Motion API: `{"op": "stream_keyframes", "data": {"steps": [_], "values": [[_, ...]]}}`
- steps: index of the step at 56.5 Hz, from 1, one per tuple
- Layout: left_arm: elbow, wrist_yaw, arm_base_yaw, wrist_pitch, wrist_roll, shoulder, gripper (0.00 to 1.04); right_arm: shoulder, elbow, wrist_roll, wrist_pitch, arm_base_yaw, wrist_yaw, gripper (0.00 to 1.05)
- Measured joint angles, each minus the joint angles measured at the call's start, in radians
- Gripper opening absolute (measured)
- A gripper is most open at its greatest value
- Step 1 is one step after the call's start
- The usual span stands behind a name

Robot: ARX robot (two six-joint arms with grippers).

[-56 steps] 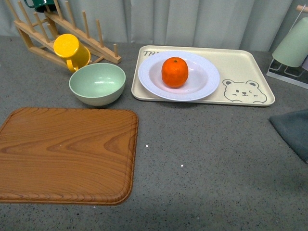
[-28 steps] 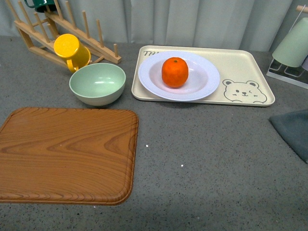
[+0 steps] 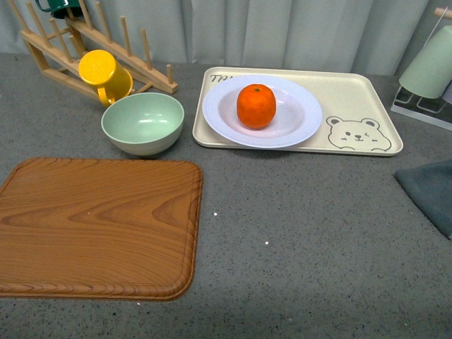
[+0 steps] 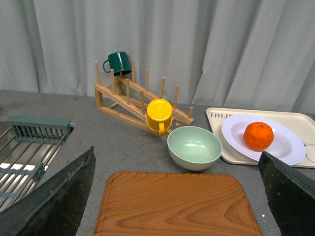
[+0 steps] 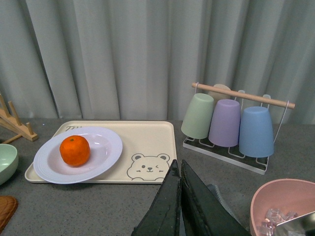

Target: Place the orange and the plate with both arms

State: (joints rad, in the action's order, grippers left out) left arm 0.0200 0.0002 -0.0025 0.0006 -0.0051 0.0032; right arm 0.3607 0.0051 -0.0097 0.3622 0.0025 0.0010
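Orange [image 3: 256, 106] sat untouched in plate [image 3: 262, 111], well ahead of both claws; left gripper [image 4: 177, 196] spread wide, right gripper [image 5: 179, 204] pressed closed, holding nothing. Lifting not yet begun.

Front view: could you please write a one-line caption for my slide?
An orange sits in a white plate on a bear tray, beside a green bowl and wooden board.

In the front view we lose the dark mug [image 3: 58, 6] on the rack to the top edge, the grey cloth [image 3: 432, 192] to the right edge (neither arm shows here), and the tray's lettering [image 3: 220, 79] behind the plate [image 3: 296, 126].
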Motion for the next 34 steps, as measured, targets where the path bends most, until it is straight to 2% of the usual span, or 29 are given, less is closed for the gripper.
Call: {"op": "stream_keyframes", "data": {"steps": [34], "values": [[0.0, 0.0, 0.0, 0.0, 0.0, 0.0, 0.98, -0.211, 0.0, 0.0, -0.211, 0.0, -0.002, 0.01]]}}
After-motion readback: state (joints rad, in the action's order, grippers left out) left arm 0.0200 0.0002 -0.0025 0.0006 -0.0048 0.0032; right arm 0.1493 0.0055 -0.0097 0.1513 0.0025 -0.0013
